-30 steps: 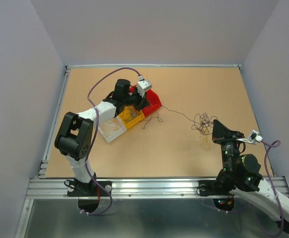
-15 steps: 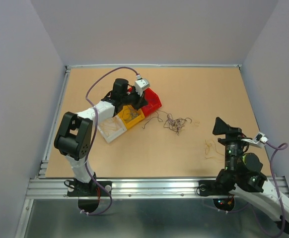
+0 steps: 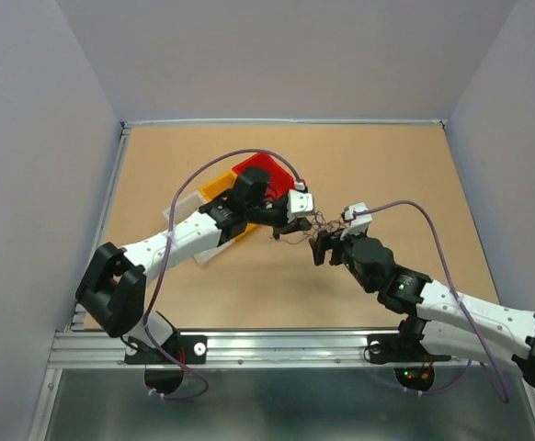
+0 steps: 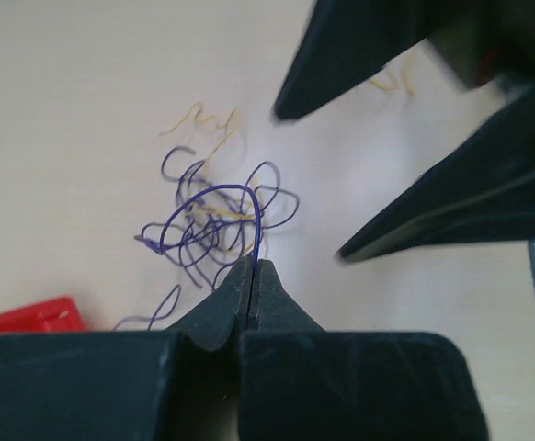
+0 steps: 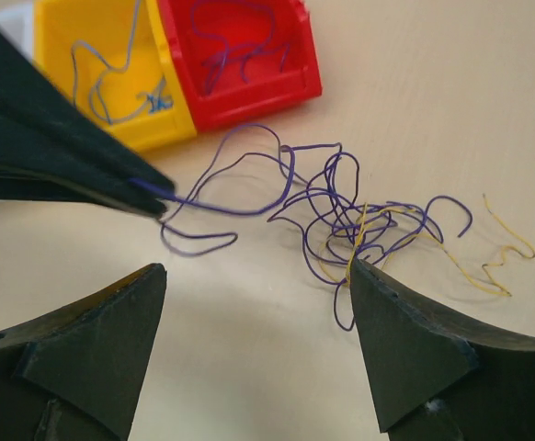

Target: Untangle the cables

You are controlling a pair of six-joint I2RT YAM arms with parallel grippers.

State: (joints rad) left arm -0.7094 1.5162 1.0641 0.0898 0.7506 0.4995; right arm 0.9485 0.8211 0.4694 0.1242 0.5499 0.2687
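Tan counter [image 3: 387,156] carries the cables [image 5: 341,216] as a loose clump between my arms, left claw [image 4: 252,266] clamped on one purple strand [image 4: 257,225], right claw [image 5: 256,273] spread apart beside the clump, so next I'd pinch the rest and draw away gently.

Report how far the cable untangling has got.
Done: loose cables already lie in the yellow bin and the red bin. In hand: the left pincer is shut on one purple strand of the clump, and the right pincer is open near it. Left: its purple and yellowish strands are tangled together.
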